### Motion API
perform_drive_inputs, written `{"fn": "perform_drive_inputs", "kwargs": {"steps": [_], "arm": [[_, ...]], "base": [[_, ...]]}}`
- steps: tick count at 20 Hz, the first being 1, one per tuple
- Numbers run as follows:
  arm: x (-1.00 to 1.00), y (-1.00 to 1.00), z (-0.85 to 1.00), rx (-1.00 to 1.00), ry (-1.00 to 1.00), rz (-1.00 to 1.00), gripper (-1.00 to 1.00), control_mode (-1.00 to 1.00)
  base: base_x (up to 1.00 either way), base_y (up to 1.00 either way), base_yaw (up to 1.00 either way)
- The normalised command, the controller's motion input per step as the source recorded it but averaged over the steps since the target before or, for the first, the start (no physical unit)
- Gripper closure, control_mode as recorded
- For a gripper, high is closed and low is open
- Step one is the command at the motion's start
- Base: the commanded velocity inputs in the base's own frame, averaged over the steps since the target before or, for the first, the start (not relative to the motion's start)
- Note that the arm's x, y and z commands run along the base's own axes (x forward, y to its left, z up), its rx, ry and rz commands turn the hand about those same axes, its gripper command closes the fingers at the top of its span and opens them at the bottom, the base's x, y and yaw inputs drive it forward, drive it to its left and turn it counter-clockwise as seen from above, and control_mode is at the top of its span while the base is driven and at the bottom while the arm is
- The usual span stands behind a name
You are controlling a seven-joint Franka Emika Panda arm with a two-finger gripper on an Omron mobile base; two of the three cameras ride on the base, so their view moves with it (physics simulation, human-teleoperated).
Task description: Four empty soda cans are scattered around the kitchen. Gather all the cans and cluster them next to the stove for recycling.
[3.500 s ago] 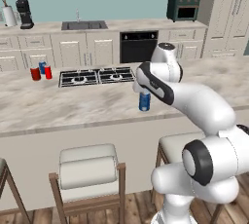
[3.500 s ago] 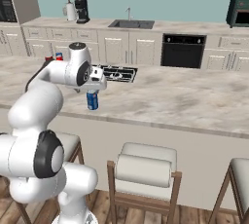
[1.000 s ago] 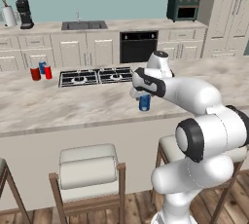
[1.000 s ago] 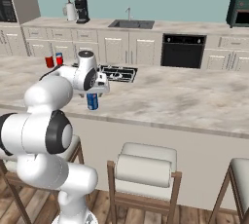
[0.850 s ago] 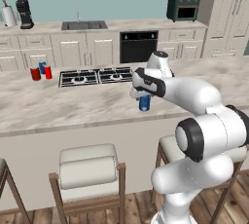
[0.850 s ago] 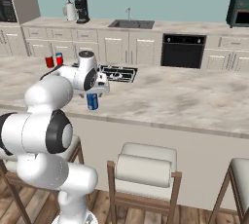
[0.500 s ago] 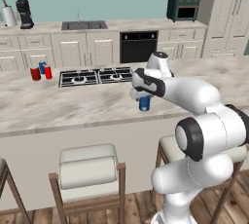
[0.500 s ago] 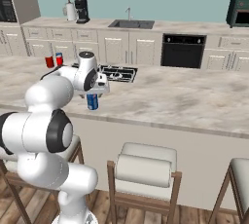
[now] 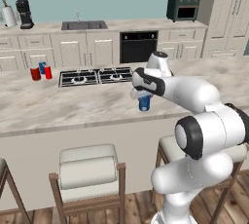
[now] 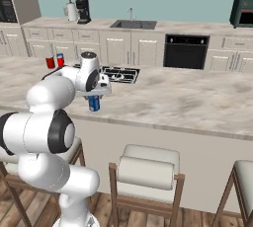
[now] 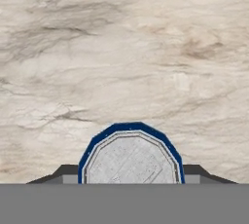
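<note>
A blue soda can (image 9: 144, 103) with a silvery top stands upright on the marble island counter, right of the stove (image 9: 97, 77). My gripper (image 9: 143, 97) reaches down over it, and its two dark fingers (image 11: 65, 172) press against both sides of the can (image 11: 130, 155). From the other side, the gripper (image 10: 95, 97) covers the top of that can (image 10: 94, 104). Left of the stove (image 10: 118, 74), two red cans (image 9: 35, 74) and a blue one (image 9: 42, 66) stand together.
Bar stools (image 9: 90, 169) line the island's near side. The back counter holds a sink (image 9: 83, 25), a coffee maker (image 9: 24, 13), a paper-towel roll (image 9: 8, 16) and a toaster oven (image 9: 182, 7). Bare marble (image 10: 188, 97) stretches to the right of the can.
The fingers have closed in onto the blue can's sides. The arm and the can have stayed in place over the last second.
</note>
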Motion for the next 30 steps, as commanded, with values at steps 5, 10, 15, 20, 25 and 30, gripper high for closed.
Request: {"fn": "perform_drive_inputs", "kwargs": {"steps": [5, 10, 15, 20, 25, 30], "arm": [[-0.25, 0.02, 0.10, -0.01, 0.00, 0.03, 1.00, -1.00], [-0.43, 0.08, 0.21, 0.00, 0.00, 0.00, 1.00, -1.00], [-0.45, 0.06, 0.24, 0.00, 0.00, 0.00, 1.00, -1.00], [-0.45, 0.05, 0.21, 0.00, 0.00, 0.00, 1.00, -1.00], [-0.45, 0.01, 0.13, -0.01, 0.00, 0.00, 1.00, -1.00], [-0.45, 0.00, 0.12, 0.00, 0.00, 0.00, 1.00, -1.00]], "base": [[0.00, 0.00, 0.00], [0.00, 0.00, 0.00], [0.00, 0.00, 0.00], [0.00, 0.00, 0.00], [0.00, 0.00, 0.00], [0.00, 0.00, 0.00]]}}
